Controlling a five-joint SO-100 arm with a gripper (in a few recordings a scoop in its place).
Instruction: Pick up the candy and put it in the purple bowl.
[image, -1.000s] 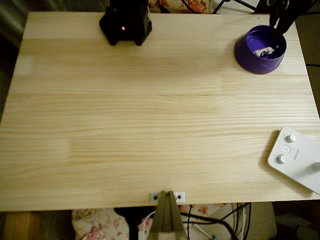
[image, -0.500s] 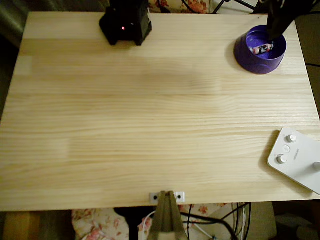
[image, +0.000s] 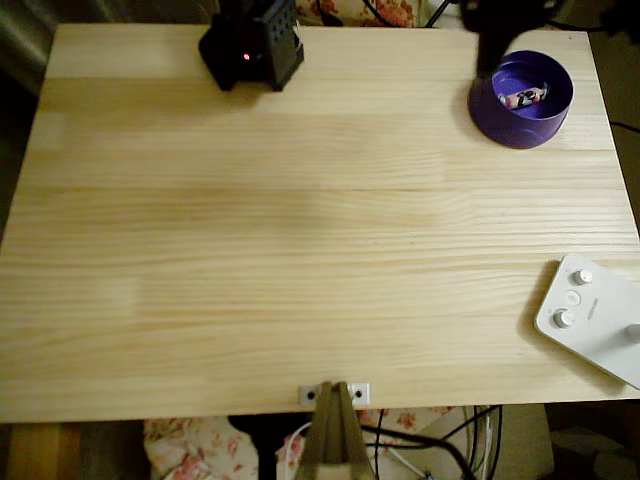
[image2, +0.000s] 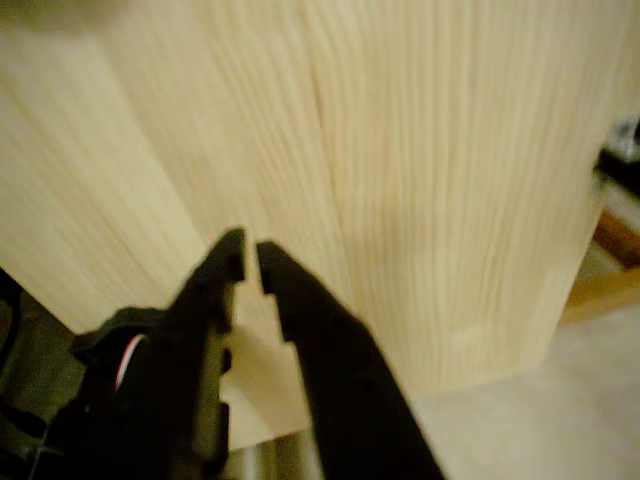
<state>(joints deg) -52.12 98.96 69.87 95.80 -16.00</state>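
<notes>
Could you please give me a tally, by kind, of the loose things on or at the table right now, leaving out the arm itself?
Candy: 1, lying inside the bowl
Purple bowl: 1, at the table's top right corner in the overhead view
White device with knobs: 1, at the right edge
Total: 3

The pinkish-white candy (image: 526, 97) lies inside the round purple bowl (image: 520, 125).

You saw a pale, matt wooden counter (image: 300, 230) with visible grain, a smooth purple plastic bowl (image: 520, 125), and matt black fingers (image2: 300, 300).
</notes>
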